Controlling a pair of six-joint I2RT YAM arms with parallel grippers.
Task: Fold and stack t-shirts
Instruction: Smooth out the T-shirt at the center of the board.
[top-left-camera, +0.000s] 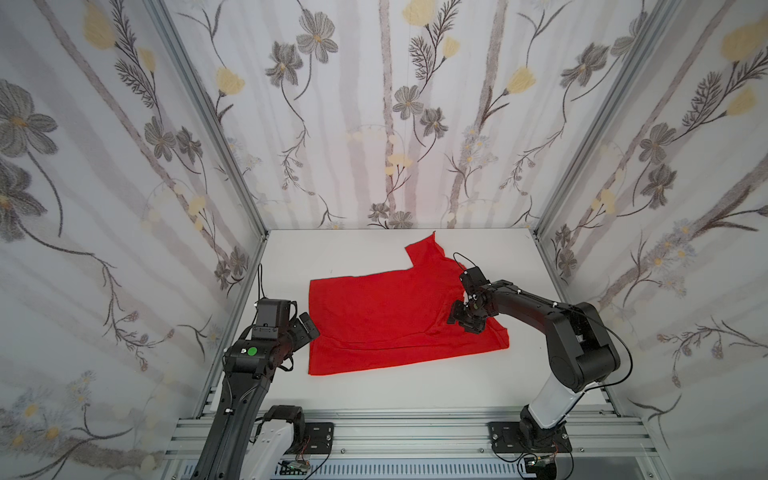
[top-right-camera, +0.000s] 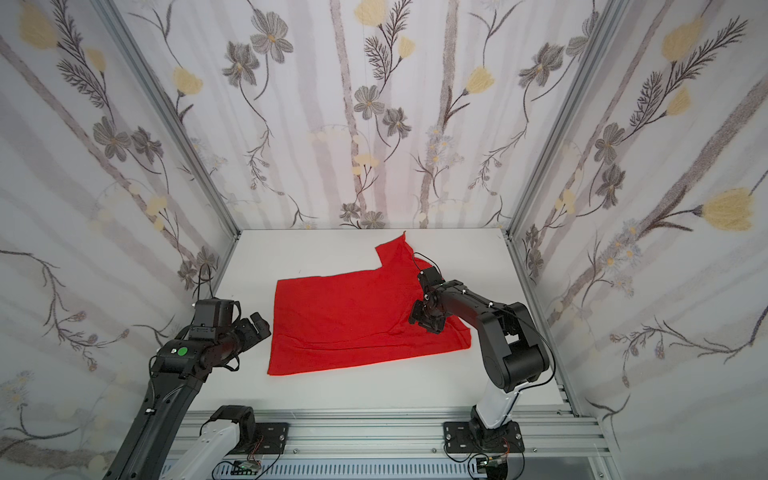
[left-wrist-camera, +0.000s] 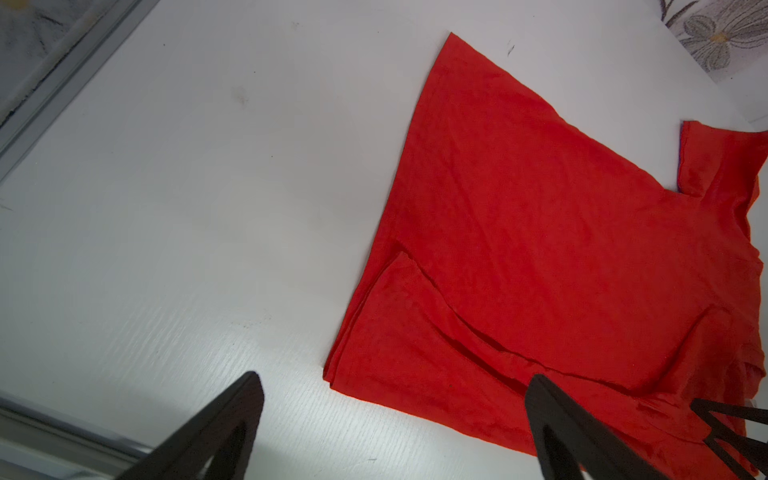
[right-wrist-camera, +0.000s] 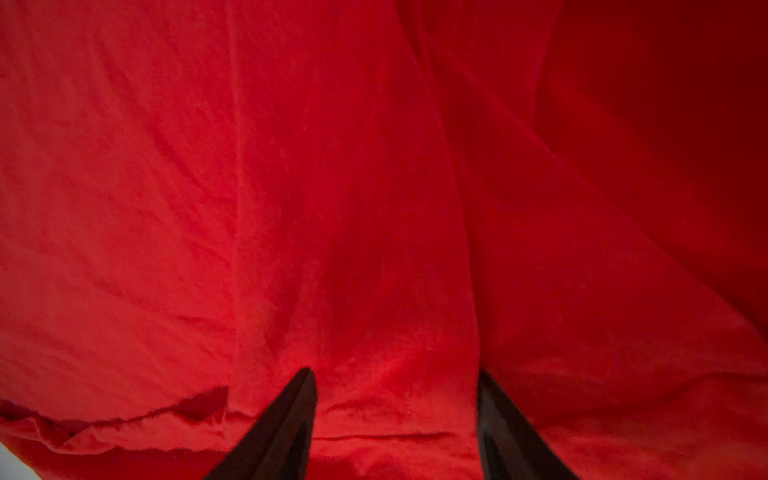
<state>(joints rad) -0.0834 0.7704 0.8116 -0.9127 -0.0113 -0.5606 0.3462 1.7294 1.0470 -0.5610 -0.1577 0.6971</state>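
Red t-shirt (top-left-camera: 374, 316) lies spread on the white desk (top-left-camera: 353, 253), about midway between the two arms and a little nearer the right one. Its straight bottom edge is turned toward the left arm, and one short sleeve (top-left-camera: 426, 251) points at the back wall. The cloth is mostly flat. A loose fold line runs along the side nearest the arm bases, where one layer lies over another, and there are some wrinkles near the right arm. The left hand (top-left-camera: 306, 328) hangs just beside the shirt's bottom edge with its fingers spread wide, gripping nothing. In the left wrist view one fingertip (left-wrist-camera: 253, 382) is over bare desk and the other is over the cloth. The right hand (top-left-camera: 462, 322) points down onto the shirt's right part. In the right wrist view its two dark fingers (right-wrist-camera: 305, 386) are parted, with their tips at the fabric and a strip of red cloth between them, not clamped on it. Flower-patterned walls (top-left-camera: 124, 166) close in the desk on three sides.
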